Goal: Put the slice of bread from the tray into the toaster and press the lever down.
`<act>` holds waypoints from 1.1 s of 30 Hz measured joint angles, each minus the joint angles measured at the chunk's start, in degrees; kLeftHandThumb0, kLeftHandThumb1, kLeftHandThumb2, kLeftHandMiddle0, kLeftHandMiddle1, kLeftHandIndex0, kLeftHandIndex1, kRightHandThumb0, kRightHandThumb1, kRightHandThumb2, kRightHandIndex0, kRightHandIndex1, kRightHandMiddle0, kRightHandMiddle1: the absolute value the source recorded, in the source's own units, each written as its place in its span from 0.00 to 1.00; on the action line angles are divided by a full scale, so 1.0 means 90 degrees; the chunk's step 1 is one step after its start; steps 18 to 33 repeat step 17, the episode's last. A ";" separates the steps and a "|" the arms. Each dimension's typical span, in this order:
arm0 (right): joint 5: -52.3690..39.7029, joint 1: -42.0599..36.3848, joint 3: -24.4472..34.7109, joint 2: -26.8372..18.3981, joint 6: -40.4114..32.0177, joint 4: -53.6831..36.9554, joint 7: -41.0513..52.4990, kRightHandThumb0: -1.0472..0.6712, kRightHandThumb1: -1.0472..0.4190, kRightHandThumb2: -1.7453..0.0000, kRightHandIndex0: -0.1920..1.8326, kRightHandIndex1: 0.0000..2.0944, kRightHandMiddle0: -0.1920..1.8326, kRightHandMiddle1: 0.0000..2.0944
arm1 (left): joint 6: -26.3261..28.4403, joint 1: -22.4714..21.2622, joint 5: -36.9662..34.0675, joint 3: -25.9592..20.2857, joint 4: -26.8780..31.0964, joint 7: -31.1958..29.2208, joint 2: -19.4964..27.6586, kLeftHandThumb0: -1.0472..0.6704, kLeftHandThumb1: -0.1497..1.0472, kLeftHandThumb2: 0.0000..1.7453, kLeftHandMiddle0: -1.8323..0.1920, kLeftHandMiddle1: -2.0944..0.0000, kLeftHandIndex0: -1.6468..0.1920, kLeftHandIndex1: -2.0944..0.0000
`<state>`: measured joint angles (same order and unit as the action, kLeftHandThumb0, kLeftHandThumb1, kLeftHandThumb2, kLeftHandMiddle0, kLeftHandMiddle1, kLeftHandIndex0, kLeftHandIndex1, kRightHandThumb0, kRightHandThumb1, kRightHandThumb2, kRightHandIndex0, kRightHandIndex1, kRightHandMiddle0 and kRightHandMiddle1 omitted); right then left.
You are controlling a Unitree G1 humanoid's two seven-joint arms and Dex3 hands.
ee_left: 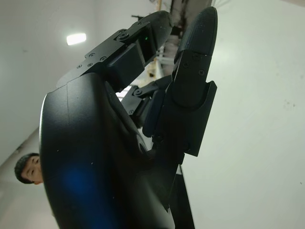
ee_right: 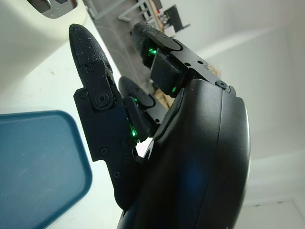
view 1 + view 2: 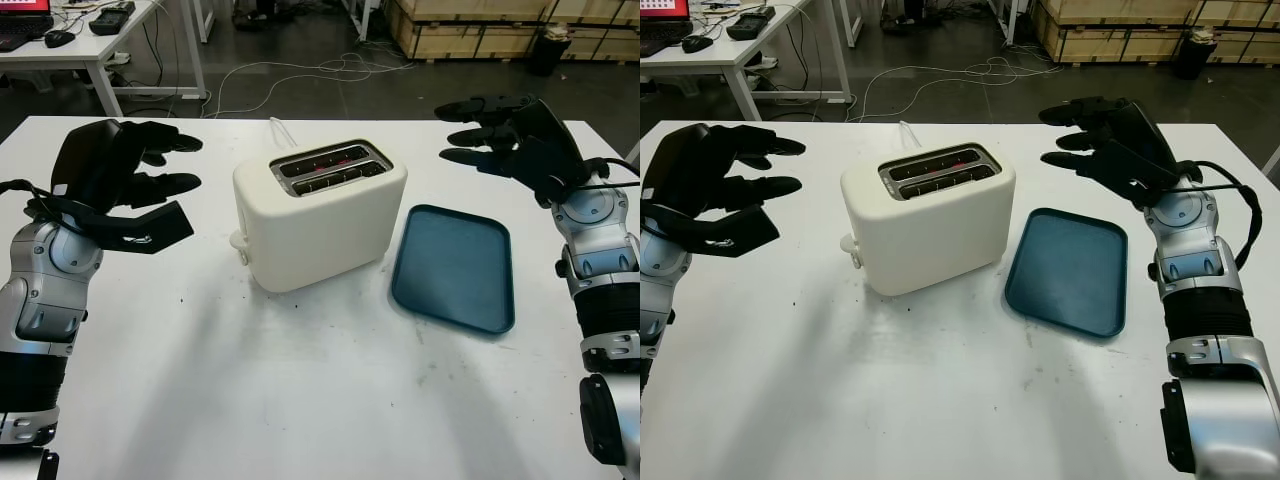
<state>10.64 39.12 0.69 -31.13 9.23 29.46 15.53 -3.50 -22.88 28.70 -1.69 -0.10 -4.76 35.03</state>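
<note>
Sitting mid-table: cream two-slot toaster (image 3: pixel 320 215), long axis and slots running from near-left to far-right, red glow inside the slots.
Lever: small knob (image 3: pixel 237 240) on the toaster's left end, low position.
Bread: no slice on the tray; can't tell whether one is down in the slots.
Tray: blue tray (image 3: pixel 455 267), bare, just right of the toaster.
Left hand: left hand (image 3: pixel 125 185) raised left of the toaster, apart from it, open, holding nothing.
Right hand: right hand (image 3: pixel 505 135) raised beyond the tray's far edge, open, holding nothing.
Surface: white table (image 3: pixel 300 400).
</note>
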 measured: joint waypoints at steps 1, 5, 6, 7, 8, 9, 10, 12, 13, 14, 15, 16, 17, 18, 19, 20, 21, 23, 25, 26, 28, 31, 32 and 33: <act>0.0002 0.0000 0.0000 0.0000 -0.0003 -0.0007 0.0000 0.26 0.18 1.00 0.54 0.00 0.50 0.00 | 0.0000 0.0000 0.0000 0.0000 0.0000 0.0000 -0.0001 0.26 0.89 0.00 0.53 0.61 0.36 0.98; 0.0005 0.0000 0.0000 0.0000 -0.0005 -0.0051 0.0000 0.26 0.17 1.00 0.54 0.00 0.49 0.00 | -0.0007 -0.0001 0.0000 0.0003 -0.0001 0.0002 -0.0010 0.26 0.89 0.00 0.53 0.60 0.36 0.98; 0.0005 0.0000 0.0000 0.0000 -0.0007 -0.0074 0.0001 0.26 0.17 1.00 0.54 0.00 0.49 0.00 | -0.0007 -0.0001 0.0000 0.0008 -0.0001 0.0002 -0.0013 0.26 0.89 0.00 0.53 0.60 0.36 0.98; 0.0005 0.0000 0.0000 0.0000 -0.0011 -0.0100 0.0001 0.26 0.17 1.00 0.54 0.00 0.49 0.00 | -0.0007 -0.0001 0.0000 0.0015 -0.0001 0.0002 -0.0017 0.26 0.89 0.00 0.53 0.60 0.36 0.98; 0.0005 0.0000 0.0000 0.0000 -0.0011 -0.0124 0.0001 0.27 0.17 1.00 0.54 0.00 0.49 0.00 | -0.0007 -0.0001 0.0000 0.0021 -0.0001 0.0002 -0.0026 0.26 0.89 0.00 0.53 0.60 0.36 0.98; 0.0004 0.0000 0.0000 0.0000 -0.0011 -0.0129 0.0001 0.27 0.17 1.00 0.54 0.00 0.50 0.00 | -0.0007 -0.0001 0.0000 0.0025 -0.0001 0.0002 -0.0036 0.26 0.89 0.00 0.53 0.60 0.36 0.98; 0.0004 0.0000 0.0000 0.0000 -0.0009 -0.0125 0.0000 0.27 0.17 1.00 0.54 0.00 0.50 0.00 | -0.0007 -0.0001 0.0000 0.0030 0.0000 0.0002 -0.0041 0.26 0.89 0.00 0.53 0.60 0.36 0.98; 0.0003 0.0000 0.0000 0.0000 0.0000 -0.0090 0.0000 0.26 0.16 1.00 0.54 0.00 0.50 0.00 | -0.0006 -0.0001 0.0001 0.0032 0.0000 0.0002 -0.0046 0.25 0.89 0.00 0.53 0.60 0.36 0.98; 0.0001 0.0000 0.0000 0.0000 0.0020 -0.0059 0.0000 0.26 0.16 1.00 0.54 0.00 0.50 0.00 | -0.0006 -0.0001 0.0001 0.0032 0.0001 0.0002 -0.0046 0.25 0.89 0.00 0.53 0.60 0.36 0.98; -0.0002 0.0000 0.0000 0.0000 0.0056 -0.0022 0.0000 0.26 0.16 1.00 0.54 0.00 0.50 0.00 | -0.0007 -0.0001 0.0001 0.0032 0.0001 0.0002 -0.0046 0.25 0.89 0.00 0.53 0.60 0.36 0.98; -0.0002 0.0000 0.0000 0.0000 0.0091 0.0011 0.0000 0.26 0.16 1.00 0.54 0.00 0.50 0.00 | -0.0006 -0.0001 0.0001 0.0032 0.0002 0.0002 -0.0046 0.26 0.89 0.00 0.53 0.60 0.36 0.98; -0.0001 0.0000 -0.0001 0.0000 0.0096 0.0021 0.0000 0.25 0.16 1.00 0.54 0.00 0.50 0.00 | -0.0006 -0.0001 0.0001 0.0032 0.0002 0.0002 -0.0046 0.26 0.89 0.00 0.53 0.60 0.35 0.98; 0.0002 0.0000 -0.0002 0.0000 0.0096 0.0021 0.0000 0.25 0.16 1.00 0.54 0.00 0.50 0.00 | -0.0007 -0.0001 0.0001 0.0032 0.0002 0.0003 -0.0047 0.26 0.89 0.00 0.53 0.60 0.35 0.98; 0.0002 0.0000 -0.0002 0.0000 0.0096 0.0021 0.0000 0.25 0.16 1.00 0.54 0.00 0.50 0.00 | -0.0007 -0.0001 0.0001 0.0032 0.0002 0.0003 -0.0047 0.26 0.89 0.00 0.53 0.60 0.35 0.98; 0.0002 0.0000 -0.0002 0.0000 0.0096 0.0021 0.0000 0.25 0.16 1.00 0.54 0.00 0.50 0.00 | -0.0007 -0.0001 0.0001 0.0032 0.0002 0.0003 -0.0047 0.26 0.89 0.00 0.53 0.60 0.35 0.98; 0.0002 0.0000 -0.0002 0.0000 0.0096 0.0021 0.0000 0.25 0.16 1.00 0.54 0.00 0.50 0.00 | -0.0007 -0.0001 0.0001 0.0032 0.0002 0.0003 -0.0047 0.26 0.89 0.00 0.53 0.60 0.35 0.98; 0.0002 0.0000 -0.0002 0.0000 0.0096 0.0021 0.0000 0.25 0.16 1.00 0.54 0.00 0.50 0.00 | -0.0007 -0.0001 0.0001 0.0032 0.0002 0.0003 -0.0047 0.26 0.89 0.00 0.53 0.60 0.35 0.98; 0.0002 0.0000 -0.0002 0.0000 0.0096 0.0021 0.0000 0.25 0.16 1.00 0.54 0.00 0.50 0.00 | -0.0007 -0.0001 0.0001 0.0032 0.0002 0.0003 -0.0047 0.26 0.89 0.00 0.53 0.60 0.35 0.98; 0.0002 0.0000 -0.0002 0.0000 0.0096 0.0021 0.0000 0.25 0.16 1.00 0.54 0.00 0.50 0.00 | -0.0007 -0.0001 0.0001 0.0032 0.0002 0.0003 -0.0047 0.26 0.89 0.00 0.53 0.60 0.35 0.98; 0.0002 0.0000 -0.0002 0.0000 0.0096 0.0021 0.0000 0.25 0.16 1.00 0.54 0.00 0.50 0.00 | -0.0007 -0.0001 0.0001 0.0032 0.0002 0.0003 -0.0047 0.26 0.89 0.00 0.53 0.60 0.35 0.98; 0.0002 0.0000 -0.0002 0.0000 0.0096 0.0021 0.0000 0.25 0.16 1.00 0.54 0.00 0.50 0.00 | -0.0007 -0.0001 0.0001 0.0032 0.0002 0.0003 -0.0047 0.26 0.89 0.00 0.53 0.60 0.35 0.98; 0.0002 0.0000 -0.0002 0.0000 0.0096 0.0021 0.0000 0.25 0.16 1.00 0.54 0.00 0.50 0.00 | -0.0007 -0.0001 0.0001 0.0032 0.0002 0.0003 -0.0047 0.26 0.89 0.00 0.53 0.60 0.35 0.98; 0.0002 0.0000 -0.0002 0.0000 0.0096 0.0021 0.0000 0.25 0.16 1.00 0.54 0.00 0.50 0.00 | -0.0007 -0.0001 0.0001 0.0032 0.0002 0.0003 -0.0047 0.26 0.89 0.00 0.53 0.60 0.35 0.98; 0.0002 0.0000 -0.0002 0.0000 0.0096 0.0021 0.0000 0.25 0.16 1.00 0.54 0.00 0.50 0.00 | -0.0007 -0.0001 0.0001 0.0032 0.0002 0.0003 -0.0047 0.26 0.89 0.00 0.53 0.60 0.35 0.98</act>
